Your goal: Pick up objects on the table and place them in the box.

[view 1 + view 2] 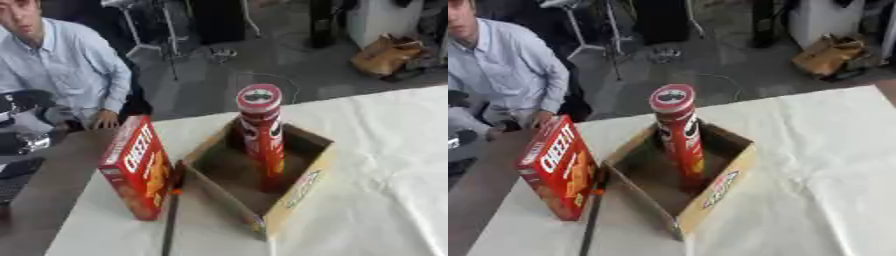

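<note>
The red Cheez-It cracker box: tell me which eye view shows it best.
The left eye view: the red Cheez-It cracker box stands upright left of the open cardboard box, whole and with its lettering readable. The right eye view shows the same box whole too, nearer the picture's left edge.

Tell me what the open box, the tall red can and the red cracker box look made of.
Open box: plain brown corrugated cardboard by its look, matte, raw flap edges. Tall red can: probably a printed paperboard tube, slightly glossy; the lid's material is unclear. Red cracker box: thin printed carton, smooth with a slight sheen.
</note>
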You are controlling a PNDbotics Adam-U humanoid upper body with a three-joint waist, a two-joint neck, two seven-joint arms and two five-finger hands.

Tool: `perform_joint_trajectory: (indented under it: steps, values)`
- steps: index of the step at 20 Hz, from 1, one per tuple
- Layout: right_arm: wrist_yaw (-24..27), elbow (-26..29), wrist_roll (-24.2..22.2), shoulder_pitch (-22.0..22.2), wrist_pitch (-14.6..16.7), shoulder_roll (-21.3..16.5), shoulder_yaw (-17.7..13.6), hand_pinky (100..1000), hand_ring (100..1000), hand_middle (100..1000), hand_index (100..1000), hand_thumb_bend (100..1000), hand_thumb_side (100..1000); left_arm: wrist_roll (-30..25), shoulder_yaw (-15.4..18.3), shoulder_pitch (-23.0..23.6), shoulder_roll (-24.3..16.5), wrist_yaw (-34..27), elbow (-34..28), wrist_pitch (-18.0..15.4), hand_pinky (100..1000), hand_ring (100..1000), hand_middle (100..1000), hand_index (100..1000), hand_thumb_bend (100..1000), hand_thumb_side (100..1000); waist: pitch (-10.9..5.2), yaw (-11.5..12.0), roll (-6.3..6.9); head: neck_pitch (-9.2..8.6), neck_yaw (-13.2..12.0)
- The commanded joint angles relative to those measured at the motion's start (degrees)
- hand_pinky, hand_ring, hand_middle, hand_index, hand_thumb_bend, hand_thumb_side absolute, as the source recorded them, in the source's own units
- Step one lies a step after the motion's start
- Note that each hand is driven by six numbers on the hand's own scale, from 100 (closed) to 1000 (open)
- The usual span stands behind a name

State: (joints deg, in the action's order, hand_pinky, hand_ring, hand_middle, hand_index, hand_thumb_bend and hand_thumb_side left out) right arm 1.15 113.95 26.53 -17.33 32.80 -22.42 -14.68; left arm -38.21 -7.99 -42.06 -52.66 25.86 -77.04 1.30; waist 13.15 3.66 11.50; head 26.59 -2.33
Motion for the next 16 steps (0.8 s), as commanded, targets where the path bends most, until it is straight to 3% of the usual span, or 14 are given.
perform_joint_trajectory:
  steps: [1, 7, 11, 16]
  values:
    - [0.63, 0.64, -0.21, -0.26, -0.07, -1.58, 0.15, 891, 895, 647, 638, 100, 1000, -8.83, -0.59, -3.47, -2.53, -4.59, 0.29, 5.76, 1000, 1000, 1000, 1000, 368, 1000, -1.49, 0.26, -0.05, 0.61, 0.09]
    - [0.81, 0.64, -0.57, -0.06, -0.68, -1.7, 0.32, 890, 895, 646, 637, 100, 1000, -12.26, -3.46, -9.34, -0.4, -4.03, 5.69, 9.42, 1000, 1000, 1000, 1000, 438, 1000, -2.08, 0.29, 0.63, 1.02, -0.05]
    - [0.81, 0.64, -0.74, 0.03, -1.01, -1.83, 0.33, 890, 895, 646, 637, 100, 1000, -13.43, -4.89, -11.54, 0.85, -3.41, 9.41, 9.52, 1000, 1000, 1000, 1000, 503, 1000, -2.27, 0.34, 1.16, 1.39, -0.3]
    - [0.88, 0.64, -0.78, -0.01, -1.85, -1.56, 0.29, 889, 895, 644, 638, 100, 1000, -13.75, -8.59, -16.79, 3.71, -0.57, 16.25, 7.5, 1000, 1000, 1000, 1000, 487, 1000, -2.64, 0.85, 1.44, 2.06, -0.51]
